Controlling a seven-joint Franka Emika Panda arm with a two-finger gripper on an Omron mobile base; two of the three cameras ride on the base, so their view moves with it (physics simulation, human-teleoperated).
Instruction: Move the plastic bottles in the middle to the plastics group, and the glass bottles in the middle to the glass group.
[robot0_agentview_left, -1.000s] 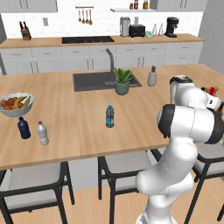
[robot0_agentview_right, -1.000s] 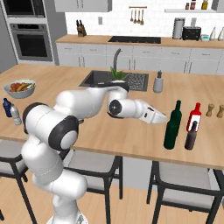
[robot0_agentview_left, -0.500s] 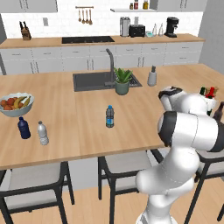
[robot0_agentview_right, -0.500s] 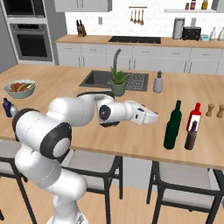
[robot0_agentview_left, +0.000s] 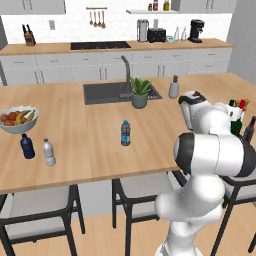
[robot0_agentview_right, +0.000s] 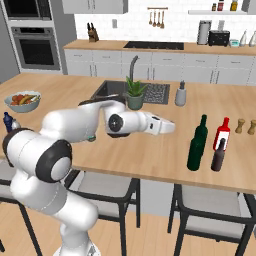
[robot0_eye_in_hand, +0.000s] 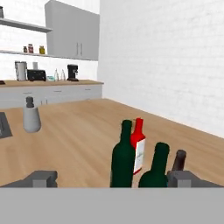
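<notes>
- Water bottle (robot0_agentview_left: 125, 133) stood alone mid-counter, still unsorted.
- Gripper (robot0_eye_in_hand: 111, 178) was spread wide, empty; withdrawing carelessly might topple the wine bottles (robot0_eye_in_hand: 123, 156) close ahead.

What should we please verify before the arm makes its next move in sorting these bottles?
1. Two-finger gripper open and holding nothing: ok.
2. Gripper clear of the dark green glass wine bottle: ok, a gap shows in the right base view.
3. Slim brown glass bottle upright beside the red bottle with a white label: ok.
4. Small clear plastic water bottle with a blue cap moved to the plastics: not ok, it stands mid-counter.
5. Squat navy plastic bottle and silvery-clear plastic bottle upright: ok.
6. Both green bottles well spaced: cannot tell.
</notes>
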